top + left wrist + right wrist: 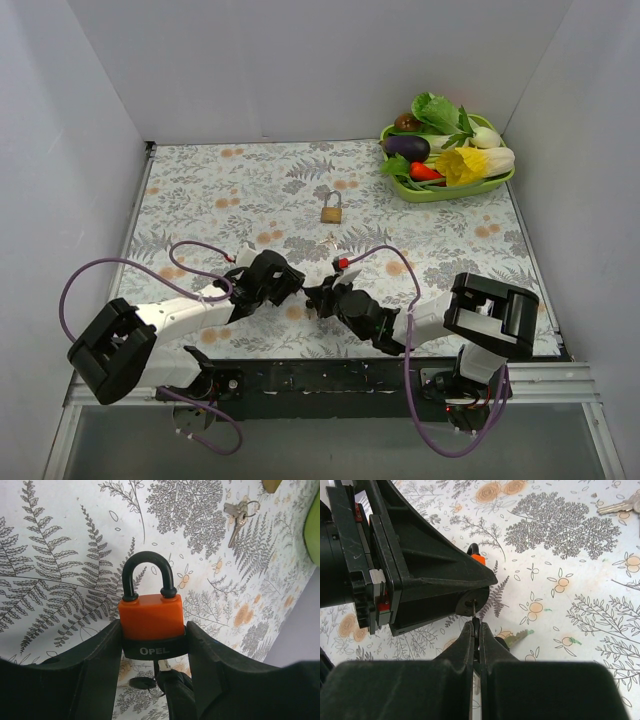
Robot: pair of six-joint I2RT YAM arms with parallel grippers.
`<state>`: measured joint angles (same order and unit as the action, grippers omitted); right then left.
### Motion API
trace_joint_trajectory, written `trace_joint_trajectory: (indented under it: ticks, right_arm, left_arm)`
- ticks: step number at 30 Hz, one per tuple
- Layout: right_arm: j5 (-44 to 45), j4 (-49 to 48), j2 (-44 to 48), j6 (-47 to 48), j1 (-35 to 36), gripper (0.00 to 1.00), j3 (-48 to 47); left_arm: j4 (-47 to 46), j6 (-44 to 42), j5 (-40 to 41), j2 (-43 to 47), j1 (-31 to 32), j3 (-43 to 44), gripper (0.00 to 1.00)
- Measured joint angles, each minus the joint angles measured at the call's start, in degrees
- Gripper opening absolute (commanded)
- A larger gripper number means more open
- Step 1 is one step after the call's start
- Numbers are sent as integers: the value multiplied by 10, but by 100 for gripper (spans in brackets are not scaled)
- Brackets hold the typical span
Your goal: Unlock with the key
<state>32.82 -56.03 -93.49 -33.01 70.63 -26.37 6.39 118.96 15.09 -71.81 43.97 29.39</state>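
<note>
An orange padlock (150,615) with a black shackle and a black "OPEL" base is clamped between the fingers of my left gripper (153,630), held above the table. Its shackle is seated in the body. My right gripper (476,625) is shut on the black head of a key (475,609), and the key's blade tip is in the keyhole on the lock's underside (469,602). In the top view the left gripper (288,280) and the right gripper (320,296) meet nose to nose near the table's front middle. A second key (517,637) hangs below the right fingers.
A brass padlock (332,208) lies mid-table with a small bunch of silver keys (328,240) just in front of it; the bunch also shows in the left wrist view (237,515). A green tray (440,190) of vegetables stands at the back right. White walls surround the table.
</note>
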Motion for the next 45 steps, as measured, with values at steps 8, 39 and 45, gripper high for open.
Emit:
trace_joint_trajectory:
  ticks: [8, 39, 45]
  right_arm:
    - [-19, 5, -17, -14, 0, 1, 0]
    - [1, -28, -43, 20, -12, 1, -1]
    - [1, -29, -44, 24, -12, 1, -1]
  left_arm:
    - [14, 0, -4, -13, 0, -2, 27]
    - [47, -31, 33, 45, 0, -26, 98]
    - [161, -37, 111, 116, -20, -26, 98]
